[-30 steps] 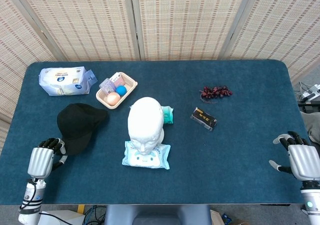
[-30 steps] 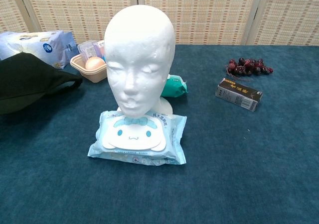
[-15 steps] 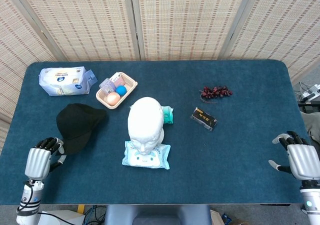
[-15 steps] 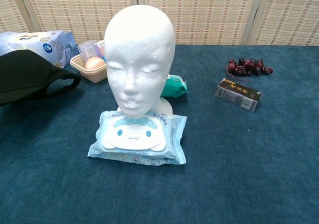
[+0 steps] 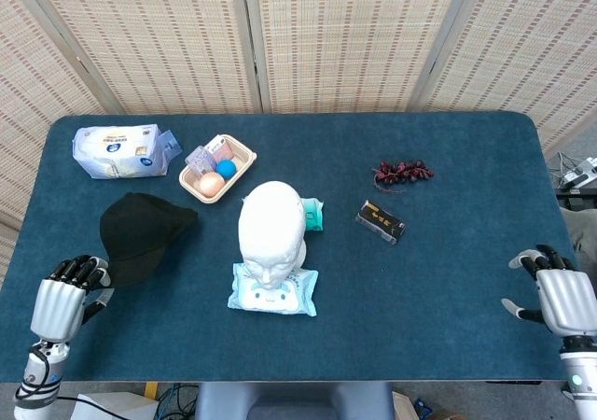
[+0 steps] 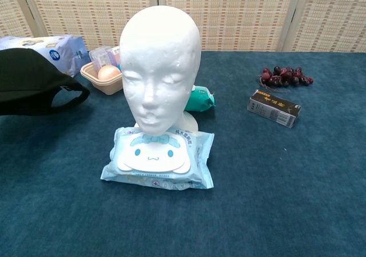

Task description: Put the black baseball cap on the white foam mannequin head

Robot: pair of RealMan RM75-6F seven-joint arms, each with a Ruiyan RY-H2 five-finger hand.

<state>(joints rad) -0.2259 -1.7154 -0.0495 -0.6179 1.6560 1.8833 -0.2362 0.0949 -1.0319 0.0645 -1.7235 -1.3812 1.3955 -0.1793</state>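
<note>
Silver-grey left hand (image 5: pixel 58 306) raised at the near left table edge, dark fingers curled, gripping the cap. Matching right hand (image 5: pixel 562 299) at the near right edge, fingers spread, holding nothing. Between them, a pale blue wet-wipe pack with a cartoon face (image 6: pixel 158 156), lying flat against the base of the white foam mannequin head (image 6: pixel 159 63), bare on top, upright, smooth and slightly pitted, face turned toward the near edge. Left of it, the black fabric baseball cap (image 5: pixel 141 233), soft matte cloth, crown rounded, held up off the dark blue tabletop (image 5: pixel 448 327); in the chest view the rear strap loop (image 6: pixel 67 94) visible at the side nearest the mannequin, cap and head well apart. Behind the head, a small teal packet (image 6: pixel 201 99) touching its back. Right of that, a small black box with gold print (image 6: pixel 273 108). Further back, a beige tray of small coloured items (image 5: pixel 217 167), a white-and-blue tissue pack (image 5: pixel 119 149) at the far left, a bunch of dark red grapes (image 5: pixel 402 172) at the right. Beyond the table, woven reed screens (image 5: pixel 345 37).
</note>
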